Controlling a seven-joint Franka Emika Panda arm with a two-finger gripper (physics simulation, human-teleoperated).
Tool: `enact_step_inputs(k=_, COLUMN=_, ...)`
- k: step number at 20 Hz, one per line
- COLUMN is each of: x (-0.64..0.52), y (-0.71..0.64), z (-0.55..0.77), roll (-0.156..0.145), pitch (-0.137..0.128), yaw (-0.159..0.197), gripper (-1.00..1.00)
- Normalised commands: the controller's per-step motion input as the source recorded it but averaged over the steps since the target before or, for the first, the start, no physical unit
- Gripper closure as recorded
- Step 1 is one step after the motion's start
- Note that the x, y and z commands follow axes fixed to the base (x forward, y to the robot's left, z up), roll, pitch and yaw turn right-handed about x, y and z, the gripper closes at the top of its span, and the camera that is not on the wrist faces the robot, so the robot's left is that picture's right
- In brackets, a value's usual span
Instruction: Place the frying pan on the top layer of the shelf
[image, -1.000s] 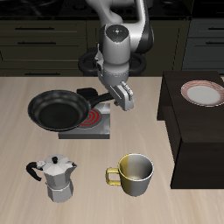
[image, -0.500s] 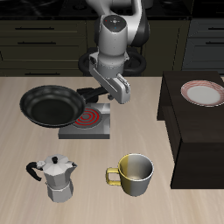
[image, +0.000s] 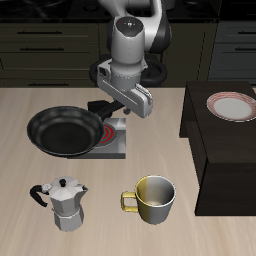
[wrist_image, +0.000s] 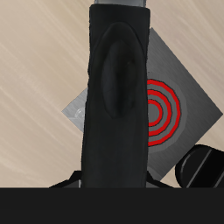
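Note:
The black frying pan (image: 63, 132) hangs in the air beside and partly over the grey burner plate (image: 106, 141). My gripper (image: 117, 106) is shut on the pan's long black handle (image: 103, 108). In the wrist view the handle (wrist_image: 116, 96) fills the middle, with the burner plate's red spiral (wrist_image: 164, 112) below it. The dark brown shelf (image: 226, 155) stands at the table's side, well apart from the pan. Its flat top carries a plate (image: 232, 105).
A silver moka pot (image: 62, 203) and a metal mug (image: 152, 198) stand near the table's front edge, below the pan and gripper. The light wood tabletop (image: 30, 170) lies around them. Dark cabinets run behind the robot.
My gripper has risen a little with the pan. The pan swung slightly away from the shelf, then dipped back down toward the burner plate.

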Motion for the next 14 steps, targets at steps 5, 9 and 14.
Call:
enact_step_inputs(k=5, x=0.11, y=-0.07, z=0.08, roll=0.039, pitch=0.021, yaw=0.182, gripper=1.0)
enact_step_inputs(k=9, x=0.13, y=-0.12, z=0.16, roll=0.022, pitch=0.031, yaw=0.224, gripper=1.0)
enact_step_inputs(k=14, x=0.05, y=-0.15, z=0.17, roll=0.001, pitch=0.014, yaw=0.128, gripper=1.0)
